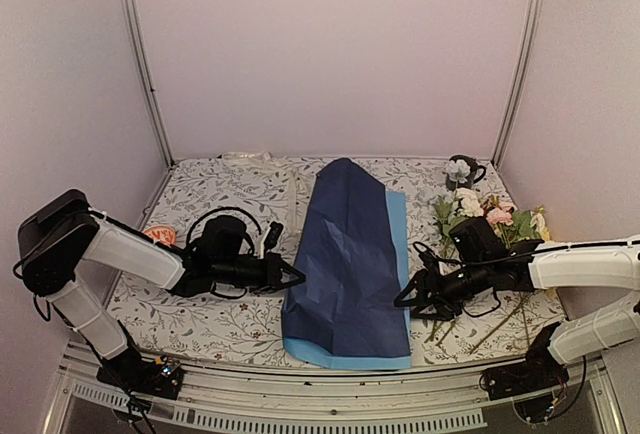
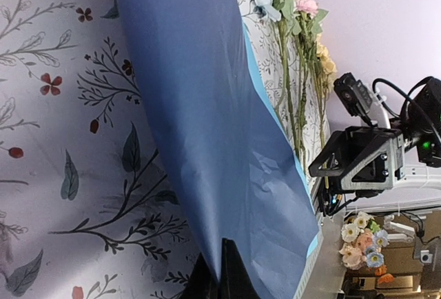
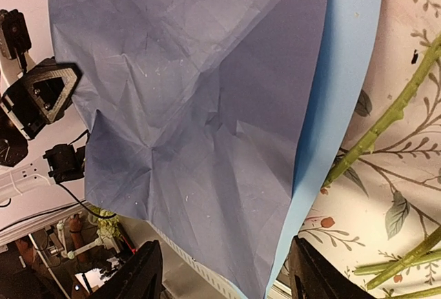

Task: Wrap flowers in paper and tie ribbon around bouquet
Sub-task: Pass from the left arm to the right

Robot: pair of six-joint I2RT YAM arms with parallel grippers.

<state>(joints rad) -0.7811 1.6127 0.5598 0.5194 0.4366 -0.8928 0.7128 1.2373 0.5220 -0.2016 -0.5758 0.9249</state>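
Paper (image 1: 345,264) lengthwise in the middle of the worktop (image 1: 230,324), navy face up, pale blue band along the right and near edges. Left hand (image 1: 297,275) pinched shut on the left edge, that edge raised a little off the worktop. Right hand (image 1: 403,302) part open, fingers (image 3: 141,275) straddling the blue band near the front corner, nothing gripped. Flowers (image 1: 490,216) flat just right of the paper, blooms far, stems toward the near edge.

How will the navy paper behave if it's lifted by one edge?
Probably floppy: the paper looks thin and shows soft creases. Likely light, so it may slide on the tablecloth when pushed. It may crumple or tear.
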